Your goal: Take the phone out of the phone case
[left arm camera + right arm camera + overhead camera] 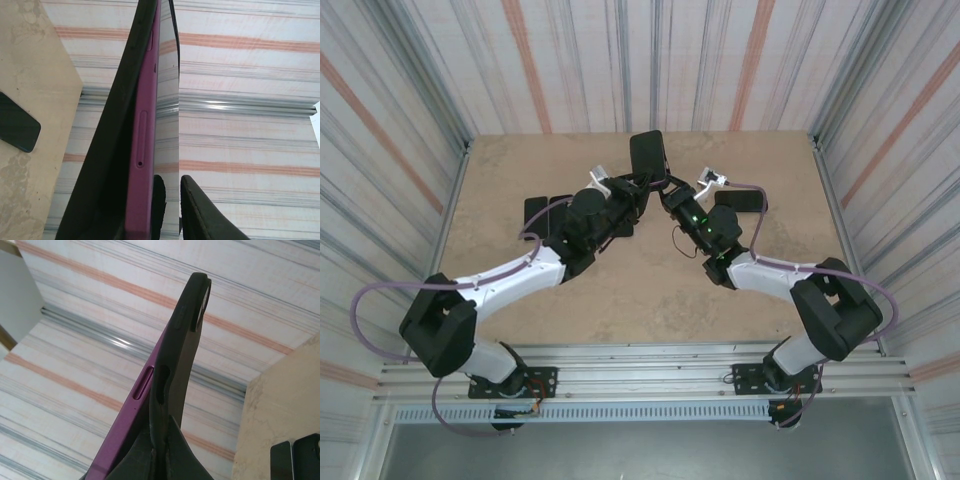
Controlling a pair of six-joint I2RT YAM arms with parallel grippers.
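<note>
The purple phone (142,150) is in the air above the mottled beige tabletop (520,170). The right tool (159,460) pinches tight the rubbery black case (187,335), which is bent off one edge. One finger (200,215) of the left tool (632,192) is beside the glossy screen; whether it grips I cannot tell.

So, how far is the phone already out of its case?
Partly. Done: the bottom of the black phone case has peeled away from the purple phone. In hand: the right claw pinches the case, the left claw is at the phone, both raised above the table. Remaining: the phone's upper part seems to sit in the case and must be pulled free.
</note>
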